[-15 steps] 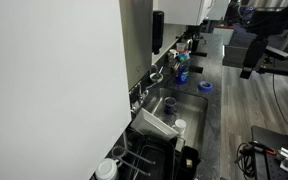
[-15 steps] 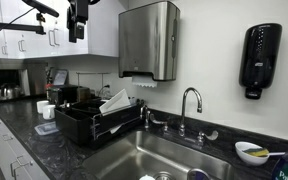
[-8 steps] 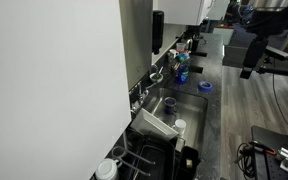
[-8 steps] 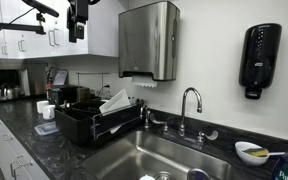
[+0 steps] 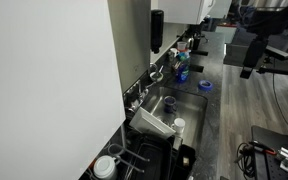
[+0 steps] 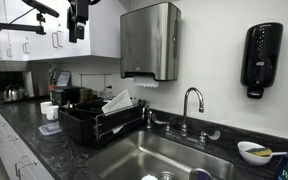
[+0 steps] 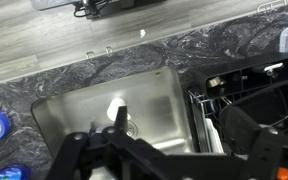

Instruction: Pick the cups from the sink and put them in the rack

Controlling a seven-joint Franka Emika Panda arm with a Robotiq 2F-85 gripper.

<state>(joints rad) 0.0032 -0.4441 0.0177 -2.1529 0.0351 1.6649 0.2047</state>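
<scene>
The sink [image 5: 189, 100] is a long steel basin in a dark counter. In it stand a small white cup [image 5: 179, 125] and a dark blue cup [image 5: 169, 102]. The black rack [image 5: 144, 155] stands at the basin's end. My gripper [image 5: 247, 68] hangs high above the counter, far from the cups, and also shows at the top of an exterior view [image 6: 77, 25]. In the wrist view the sink [image 7: 84, 90] lies below, the white cup [image 7: 114, 103] in it and the rack [image 7: 249, 95] to its right. The gripper [image 7: 179, 120] is open and empty. The blue cup is hidden there.
An angled whitish plate [image 5: 154, 125] leans in the rack [image 6: 99, 122]. A metal tap [image 6: 189, 105] stands behind the basin. A flat blue ring [image 5: 205, 86] and a blue bottle [image 5: 182, 72] are on the counter. A paper-towel dispenser [image 6: 149, 40] hangs on the wall.
Both exterior pictures have shifted slightly sideways. The gripper and the cups have not visibly moved.
</scene>
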